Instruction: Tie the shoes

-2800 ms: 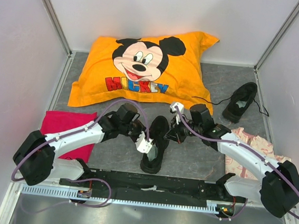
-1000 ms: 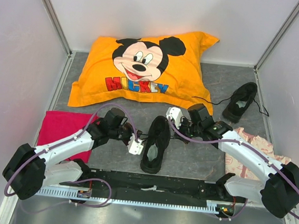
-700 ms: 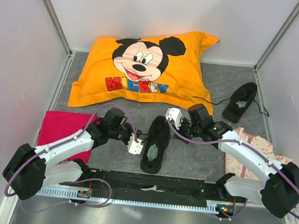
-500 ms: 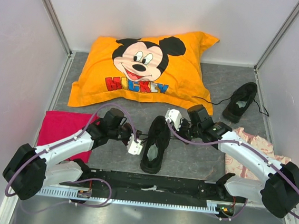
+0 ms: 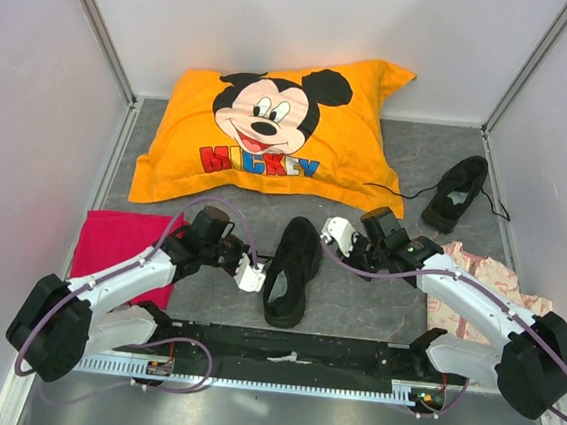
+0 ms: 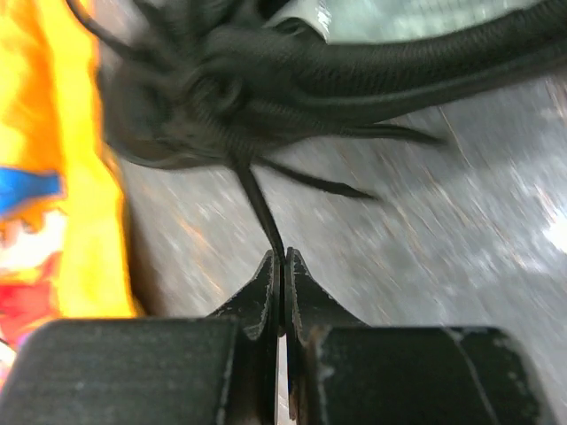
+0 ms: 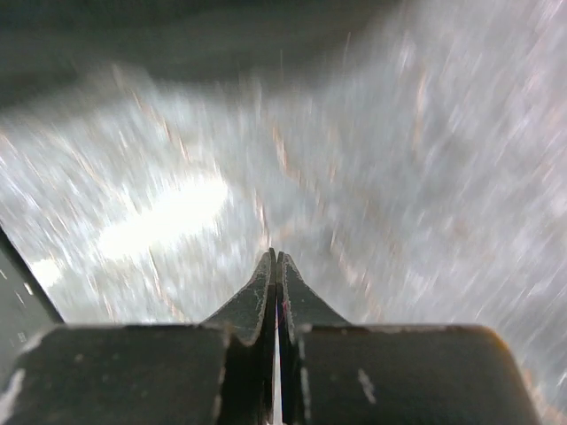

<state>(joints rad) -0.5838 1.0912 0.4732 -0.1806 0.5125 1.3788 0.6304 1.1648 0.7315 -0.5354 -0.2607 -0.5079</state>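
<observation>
one wrist view shows the left pincer nipping a lace; right pincer clenched.

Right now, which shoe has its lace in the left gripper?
The near shoe in the middle; the left gripper pinches its lace. The other shoe lies at the far right, untouched.

Pale walls (metal posts at corners) enclose a mottled grey floor.

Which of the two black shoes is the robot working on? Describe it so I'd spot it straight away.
Find the big orange Mickey pillow. Just in front of it, mid-table, lies a black sneaker. Unlike its twin by the right wall, its lace is pinched in the left gripper.
</observation>
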